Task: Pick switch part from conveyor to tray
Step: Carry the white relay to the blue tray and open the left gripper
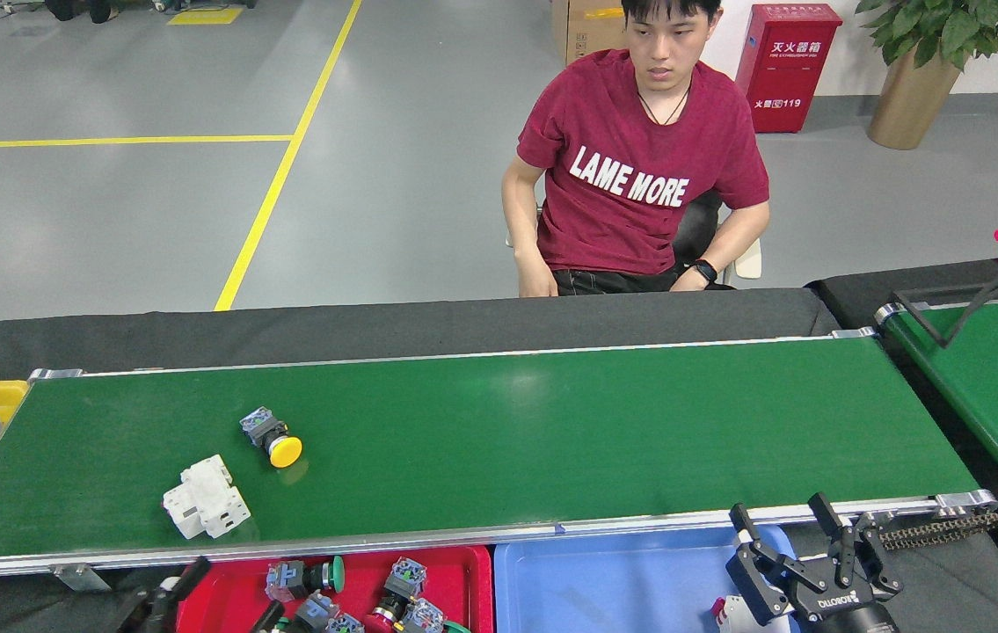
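- Switch part with the yellow button cap (271,438) lies on its side on the conveyor (551,422), left of middle, cap facing the near rail and the grey contact block behind it.
- You can expect it to be light and rigid, hard plastic throughout; the domed cap looks smooth and may slip, and the round neck could let it roll.
- Take hold across the squarish grey block or the dark collar between block and cap, not on the dome.
- Just beside it, nearer the left end, sits a white blocky part (206,498), apart from the switch, also on the belt.
- Your left gripper (166,600) is barely in view at the bottom edge next to the red tray (463,571); you cannot tell how its fingers stand.
- Your right gripper (802,549) hovers over the blue tray (622,580) with fingers spread and nothing between them.
- Red tray already holds several similar switches.
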`<state>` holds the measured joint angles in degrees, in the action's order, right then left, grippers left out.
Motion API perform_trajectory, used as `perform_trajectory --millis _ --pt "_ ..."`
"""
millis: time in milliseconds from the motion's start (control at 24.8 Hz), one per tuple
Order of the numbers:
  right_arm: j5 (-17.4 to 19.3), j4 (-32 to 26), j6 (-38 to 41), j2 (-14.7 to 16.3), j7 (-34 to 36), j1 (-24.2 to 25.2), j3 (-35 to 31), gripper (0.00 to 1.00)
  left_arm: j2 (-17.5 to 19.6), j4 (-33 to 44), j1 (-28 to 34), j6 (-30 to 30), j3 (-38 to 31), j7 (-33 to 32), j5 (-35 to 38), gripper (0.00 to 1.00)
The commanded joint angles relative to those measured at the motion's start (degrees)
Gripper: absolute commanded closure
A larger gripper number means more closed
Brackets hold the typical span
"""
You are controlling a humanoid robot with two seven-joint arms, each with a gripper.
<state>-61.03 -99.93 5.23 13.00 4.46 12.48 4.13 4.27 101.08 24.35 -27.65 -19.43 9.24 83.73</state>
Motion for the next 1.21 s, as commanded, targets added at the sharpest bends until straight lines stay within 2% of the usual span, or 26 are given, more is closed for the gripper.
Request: perform_trajectory --millis 0,161,323,404,484,807,1171 --pt "-0.06 -0.53 -0.13 -0.08 0.46 -0.70 -0.18 0.03 -0.14 0.78 2.02 4.45 -1.13 0.08 -0.05 0.00" --pt "-0.06 -0.53 -0.31 -0.08 0.37 -0.62 -0.18 0.03 -0.41 0.61 1.23 5.77 -0.69 -2.03 0.30 0.00" --pt "-0.06 -0.53 -0.31 0.10 0.28 -0.70 -0.18 0.02 -0.32 -0.89 -6.41 9.63 -0.52 -11.25 1.61 0.00" --pt "-0.14 -0.35 -0.05 0.36 0.19 -0.62 -0.18 0.01 -0.14 -2.65 -9.40 11.57 -0.43 -13.81 3.99 0.00" --pt "-0.14 0.09 -0.05 0.45 0.19 -0.62 -0.27 0.01 -0.23 -4.49 -12.04 12.71 -0.69 -14.25 6.36 0.00" --pt "-0.14 1.05 0.04 0.36 0.37 -0.70 -0.27 0.01 0.39 -10.91 -17.49 12.80 -1.31 -16.27 6.63 0.00" --pt "-0.14 1.05 0.04 0.45 0.54 -0.62 -0.27 0.01 5.48 -21.72 -26.10 15.17 -3.24 -16.80 6.63 0.00"
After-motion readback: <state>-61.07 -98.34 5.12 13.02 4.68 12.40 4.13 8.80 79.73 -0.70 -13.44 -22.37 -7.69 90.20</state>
